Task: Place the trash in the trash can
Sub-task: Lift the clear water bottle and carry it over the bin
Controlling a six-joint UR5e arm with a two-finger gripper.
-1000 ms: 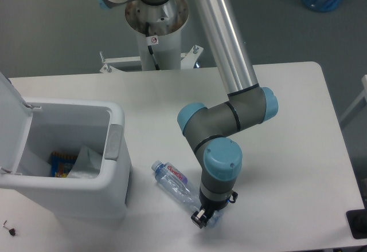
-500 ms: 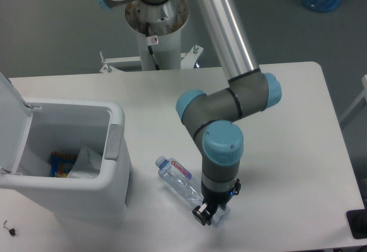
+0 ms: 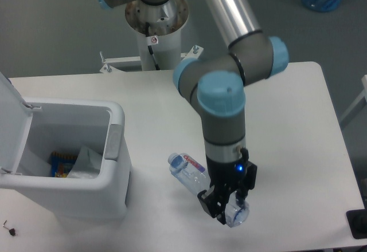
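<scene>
The jaws (image 3: 225, 211) hold the clear plastic water bottle (image 3: 192, 174) by its base, cap pointing up-left toward the open white rectangular trash can (image 3: 109, 177)

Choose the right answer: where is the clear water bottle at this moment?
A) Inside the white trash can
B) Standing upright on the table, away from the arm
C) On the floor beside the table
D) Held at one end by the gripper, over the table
D: the gripper is closed on the base end of the water bottle, whose cap end points toward the trash can; it is not inside.
</scene>
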